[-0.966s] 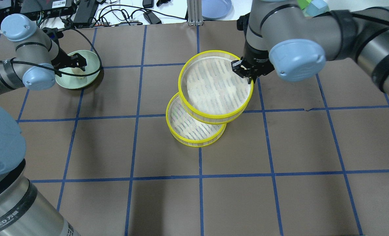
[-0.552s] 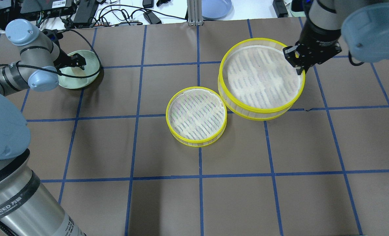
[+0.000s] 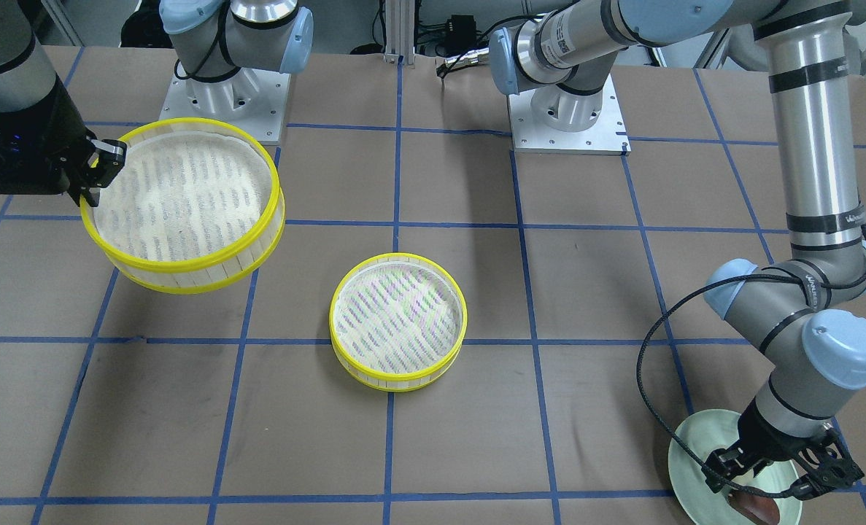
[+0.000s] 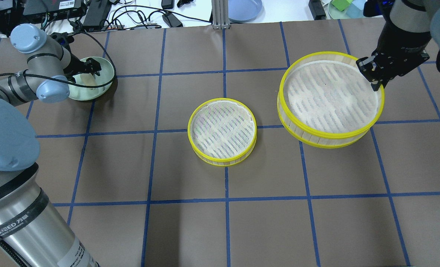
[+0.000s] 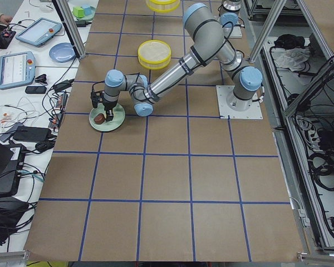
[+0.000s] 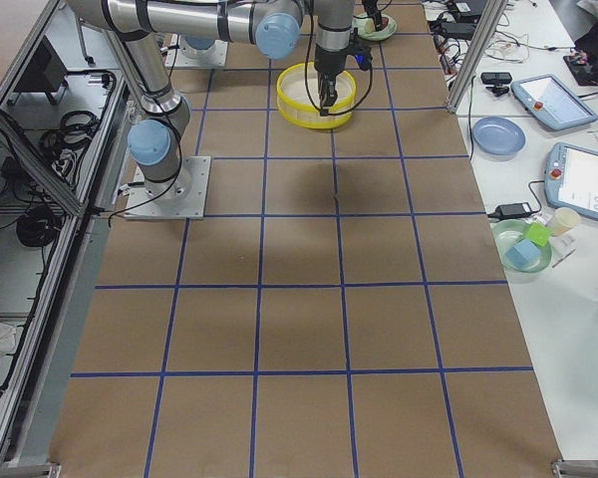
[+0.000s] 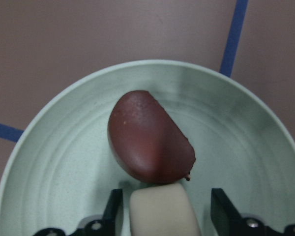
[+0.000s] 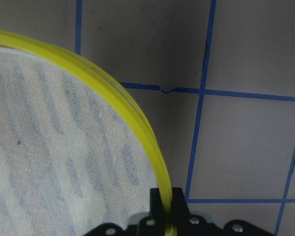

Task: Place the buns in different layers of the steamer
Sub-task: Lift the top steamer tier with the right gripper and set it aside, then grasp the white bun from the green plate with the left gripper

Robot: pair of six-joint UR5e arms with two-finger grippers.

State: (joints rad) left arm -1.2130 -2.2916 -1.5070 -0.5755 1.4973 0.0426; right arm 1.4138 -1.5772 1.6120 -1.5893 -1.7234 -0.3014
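My right gripper (image 4: 375, 79) is shut on the yellow rim of one steamer layer (image 4: 331, 96) and holds it tilted above the table at the right; the right wrist view shows the rim (image 8: 137, 123) pinched between the jaws. The other steamer layer (image 4: 222, 129) sits on the table at the centre, with nothing in it. My left gripper (image 4: 90, 72) is open low over the pale green plate (image 4: 106, 70). Its fingers (image 7: 114, 211) stand either side of the cream-white bun (image 7: 160, 211) with gaps. The dark reddish-brown bun (image 7: 147, 140) lies just beyond, touching it.
Cables, power bricks and a blue plate (image 4: 244, 7) lie beyond the table's far edge. A bowl with coloured blocks (image 4: 347, 7) is at the back right. The two arm bases (image 3: 564, 109) stand on the robot's side.
My right gripper has lifted the upper steamer layer off the lower one and carried it to the right. My left gripper has stayed over the plate, shifting slightly.
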